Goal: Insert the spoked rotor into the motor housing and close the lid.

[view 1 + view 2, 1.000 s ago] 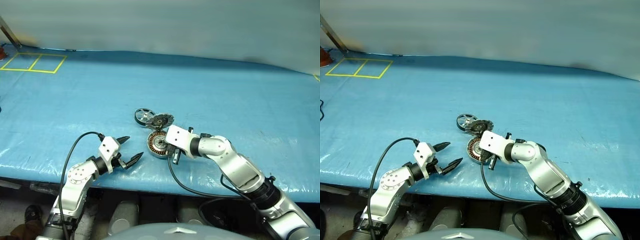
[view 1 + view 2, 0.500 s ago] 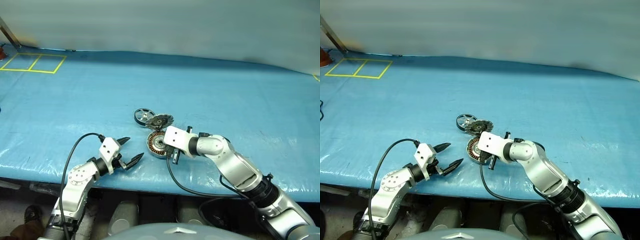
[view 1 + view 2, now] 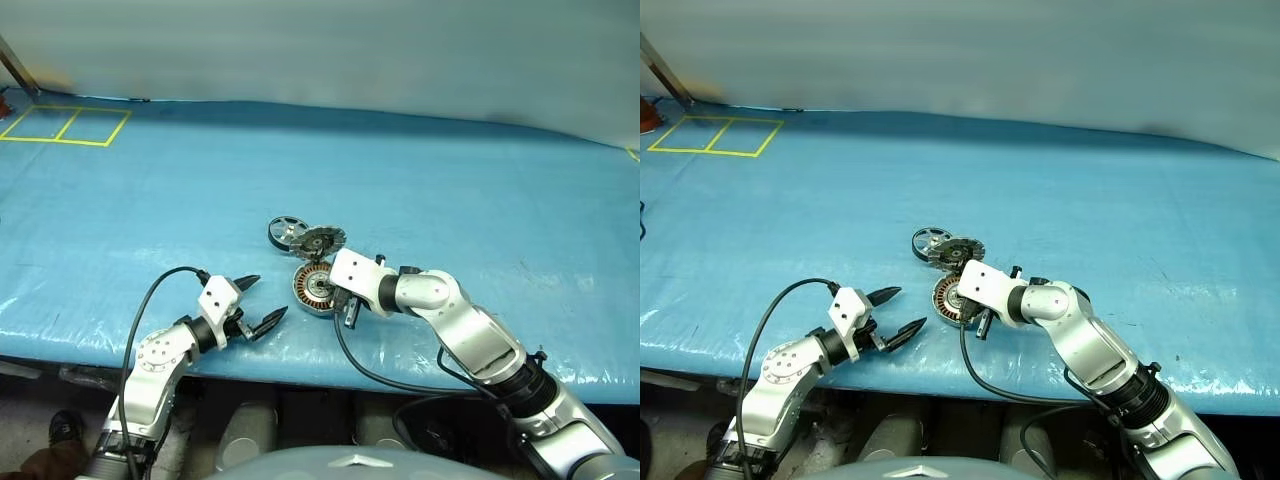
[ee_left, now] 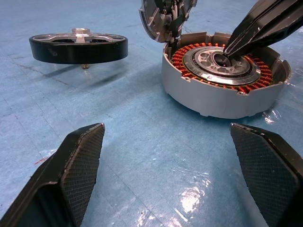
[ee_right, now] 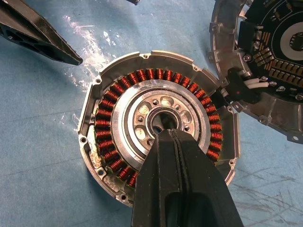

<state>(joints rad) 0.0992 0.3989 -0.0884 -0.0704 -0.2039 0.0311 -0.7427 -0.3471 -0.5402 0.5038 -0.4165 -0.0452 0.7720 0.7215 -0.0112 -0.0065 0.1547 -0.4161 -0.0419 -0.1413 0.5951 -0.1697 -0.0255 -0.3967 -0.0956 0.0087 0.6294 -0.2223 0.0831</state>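
Right claw, fingers together, is resting its tip in the motor housing hub at frame centre, left claw spread empty; spoked rotor is sitting just above, needing a level pick.

Motor housing: shallow round silver can, open, copper-brown windings ringing a pale hub, flat on my blue mat near its front edge. Lid: same width, tilted up against the housing's far rim, inner face with dark contacts showing, joined by white wires. Spoked rotor: dark-rimmed silver wheel, lying level just beside the lid, apart from the housing.
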